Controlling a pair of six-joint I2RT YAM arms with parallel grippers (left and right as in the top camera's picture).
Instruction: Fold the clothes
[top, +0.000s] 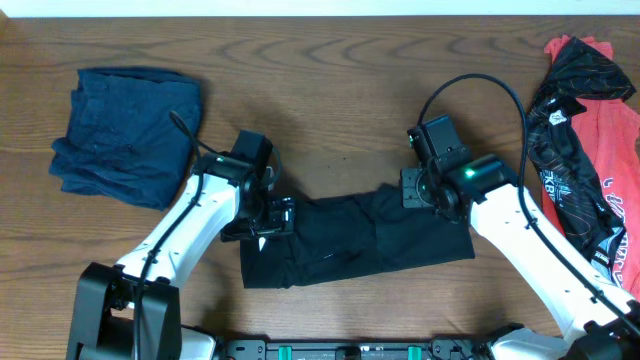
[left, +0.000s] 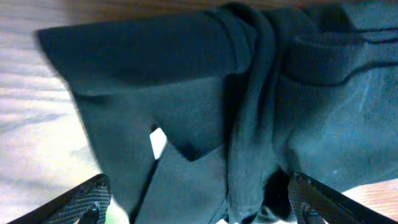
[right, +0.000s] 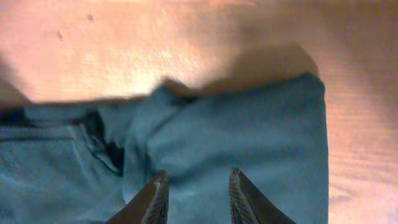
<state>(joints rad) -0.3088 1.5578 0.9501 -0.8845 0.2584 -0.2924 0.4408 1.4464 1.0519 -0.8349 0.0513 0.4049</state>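
A black T-shirt (top: 350, 238) lies folded into a long band across the middle of the table. My left gripper (top: 276, 216) hangs over its left end, jaws spread wide and empty. In the left wrist view the bunched black T-shirt (left: 205, 106) fills the frame between the left gripper's (left: 199, 180) two fingers. My right gripper (top: 418, 190) is at the shirt's upper right corner. In the right wrist view the right gripper (right: 198, 173) stands open just above the smooth black T-shirt (right: 249, 143), pinching no cloth.
A folded dark blue garment (top: 125, 135) lies at the far left. A heap of red and black-patterned tops (top: 590, 150) lies at the right edge. Bare wooden table (top: 330, 90) stretches behind the shirt.
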